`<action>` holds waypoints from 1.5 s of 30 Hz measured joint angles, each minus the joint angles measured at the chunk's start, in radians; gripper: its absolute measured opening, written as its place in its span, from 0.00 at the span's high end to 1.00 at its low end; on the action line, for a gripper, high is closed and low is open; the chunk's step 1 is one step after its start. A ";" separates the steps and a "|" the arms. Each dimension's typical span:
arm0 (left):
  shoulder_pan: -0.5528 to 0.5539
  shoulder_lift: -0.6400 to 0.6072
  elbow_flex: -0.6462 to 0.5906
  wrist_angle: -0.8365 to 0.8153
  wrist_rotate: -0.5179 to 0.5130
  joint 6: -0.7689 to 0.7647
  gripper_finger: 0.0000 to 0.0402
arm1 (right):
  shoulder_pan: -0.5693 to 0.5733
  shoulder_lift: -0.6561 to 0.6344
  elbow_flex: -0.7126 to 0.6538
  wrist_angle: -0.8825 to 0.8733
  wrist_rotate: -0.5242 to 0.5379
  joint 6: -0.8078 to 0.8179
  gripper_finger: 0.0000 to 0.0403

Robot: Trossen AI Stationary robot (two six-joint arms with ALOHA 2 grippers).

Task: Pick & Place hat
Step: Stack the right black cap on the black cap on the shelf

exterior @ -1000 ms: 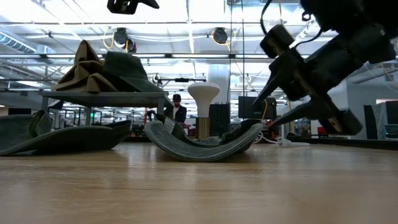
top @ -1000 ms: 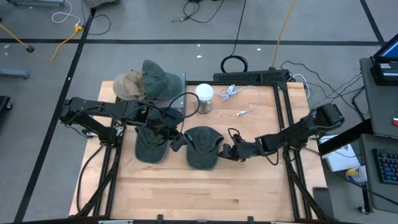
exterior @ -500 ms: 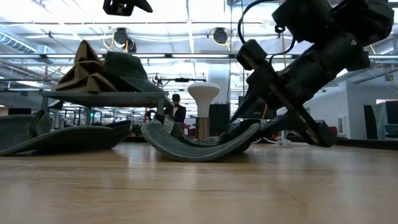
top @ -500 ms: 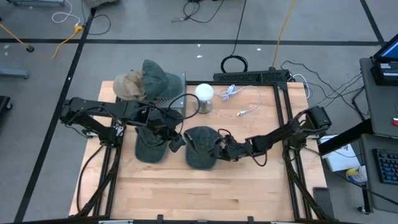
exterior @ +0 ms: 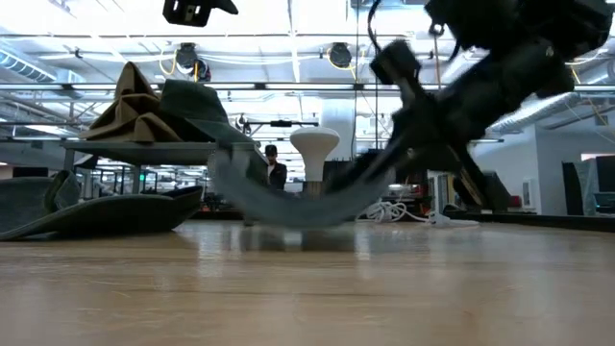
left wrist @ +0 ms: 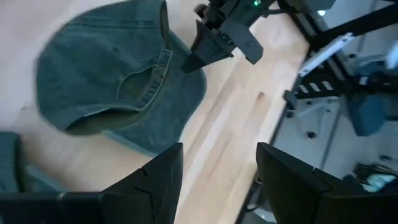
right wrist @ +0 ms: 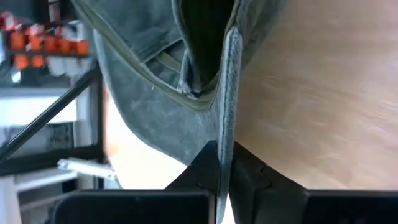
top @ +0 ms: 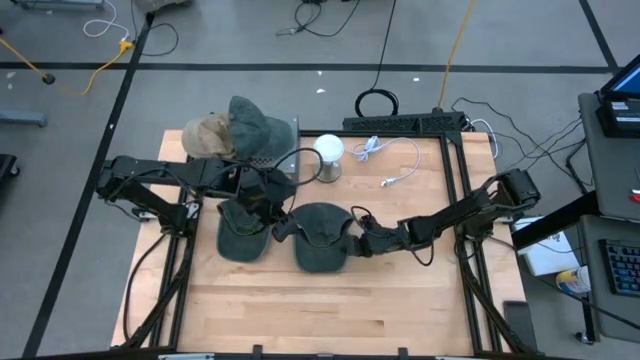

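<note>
Low view, nearest first: bare wood table [exterior: 307, 288] fills the bottom of the frame. Just behind it, mid-frame, the green cap [exterior: 298, 197] hangs clear of the wood w/ the right gripper [exterior: 399, 159] clamped on its edge at the right side. Right wrist view confirms: both dark fingers pinched tight on the cap's edge, fabric between them. So grasp done, lift under way by my read; cap looks airborne in the low view, its underside off the surface.

High view: same cap [top: 320, 237] sits centre of the table, right gripper [top: 352, 240] on its right edge, right arm stretching in from the right of the frame. Left gripper [top: 268, 205] is just left of the cap, above a second green cap [top: 240, 232] lying flat at centre-left. Left wrist view shows its two fingers spread apart, holding nothing, looking down on the carried cap [left wrist: 118, 81].

Farther back, upper left of the table: a rack w/ a tan hat [top: 205, 137] and another green hat [top: 255, 125] on it. Upper centre: white lamp [top: 328, 150] and a white cable [top: 395, 155].

Progress: pick done, roughly halfway. Left to do: carry and set down. Destination not shown for sure; the rack w/ hats is a likely guess.
</note>
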 joint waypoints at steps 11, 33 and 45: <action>0.091 -0.027 -0.001 0.027 0.112 0.033 0.48 | 0.000 -0.306 0.000 -0.316 0.129 -0.225 0.99; 0.141 -0.033 -0.001 0.025 0.191 0.067 0.48 | -0.001 -0.601 0.000 -0.529 0.663 -0.888 0.99; 0.159 -0.033 -0.001 0.059 0.216 0.033 0.48 | 0.000 -0.601 0.000 -0.385 0.762 -1.492 0.99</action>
